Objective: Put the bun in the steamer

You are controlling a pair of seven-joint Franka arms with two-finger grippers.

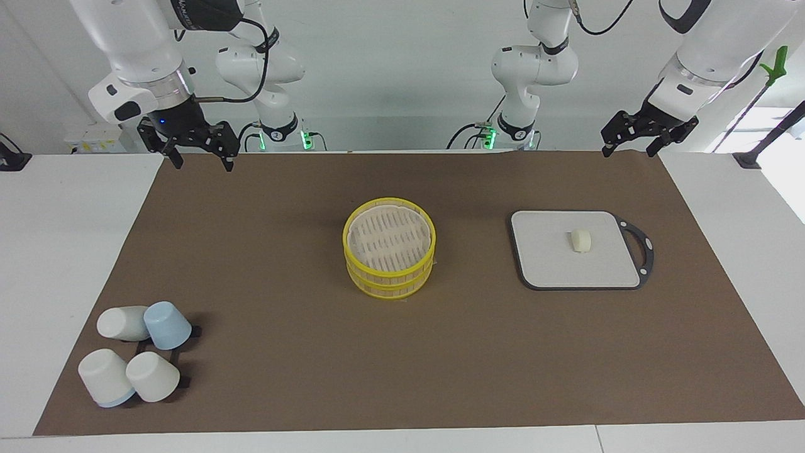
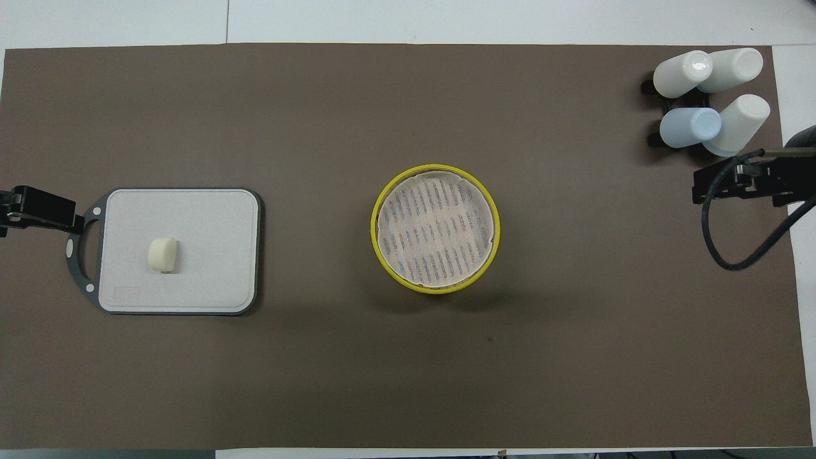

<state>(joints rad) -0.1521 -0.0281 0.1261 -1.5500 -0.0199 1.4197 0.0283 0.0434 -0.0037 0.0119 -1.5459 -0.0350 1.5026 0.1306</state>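
Left gripper (image 1: 648, 143): you see it wide open, empty, raised.
Right gripper (image 1: 196, 151): likewise.
Bun (image 1: 580, 241): on grey board (image 1: 553, 264), well apart from both.
Steamer (image 1: 389, 246): mid-table.

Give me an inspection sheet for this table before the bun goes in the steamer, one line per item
Surface: brown mat over a white table.
Job's things: bun lies on the grey board toward the left arm's end; yellow steamer, two tiers, mid-mat, nothing in it.
Clutter: four upturned cups, three white and one blue, on a black rack at the right arm's end.
Hands: left hand open, raised over its own end of the mat; right hand open, raised likewise; both arms wait.
Cables: black cable looping off the right arm.
Surroundings: white wall; green lights at the arm bases.
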